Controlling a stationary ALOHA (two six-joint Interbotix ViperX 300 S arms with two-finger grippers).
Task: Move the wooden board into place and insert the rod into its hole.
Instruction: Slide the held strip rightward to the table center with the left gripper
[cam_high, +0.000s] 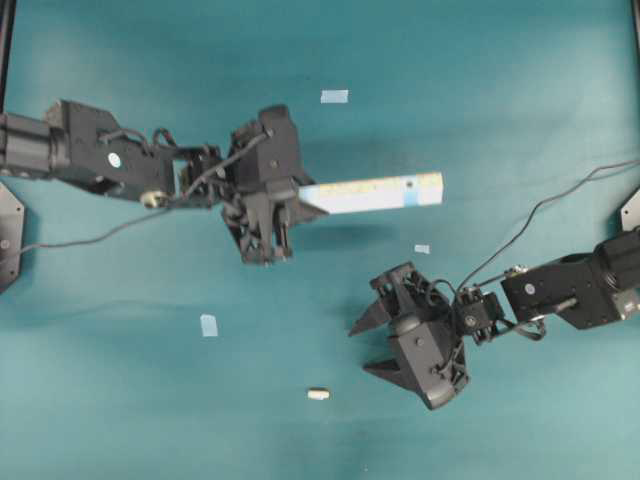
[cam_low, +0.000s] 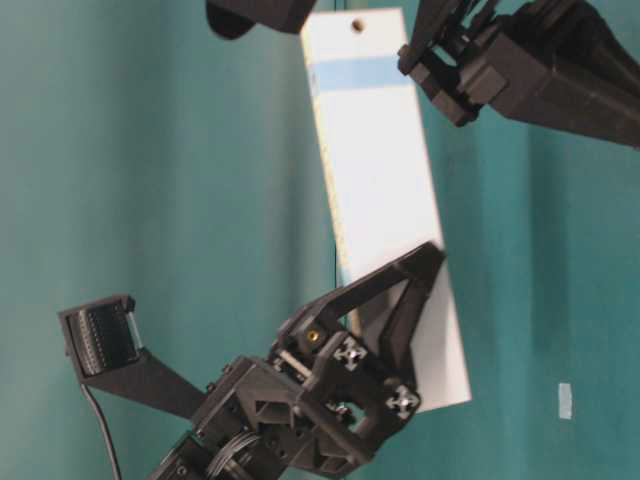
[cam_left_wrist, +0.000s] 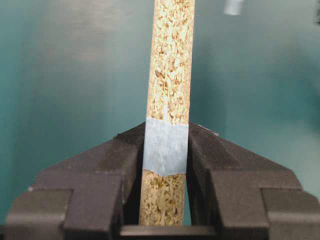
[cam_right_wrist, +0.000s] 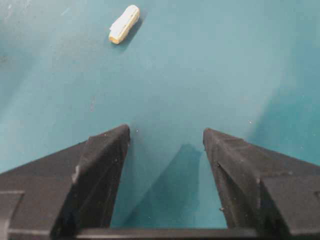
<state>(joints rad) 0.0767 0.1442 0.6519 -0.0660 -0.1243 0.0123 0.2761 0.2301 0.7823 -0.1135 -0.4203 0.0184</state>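
1. The left gripper (cam_high: 300, 208) is clamped on 1 end of the wooden board (cam_high: 385, 192), its fingers (cam_left_wrist: 100, 170) pressing both flat faces with the chipboard edge up.
2. The board juts toward the right side of the overhead view, lifted off the teal table (cam_high: 120, 400); its shadow lies beneath it.
3. The hole (cam_low: 357, 24) sits near the board's far end.
4. The right gripper (cam_high: 378, 348) hovers below the board's free end, jaws spread wide, holding nothing.
5. The rod (cam_high: 318, 394) lies on bare table well below the board, just off the right gripper's fingertips.
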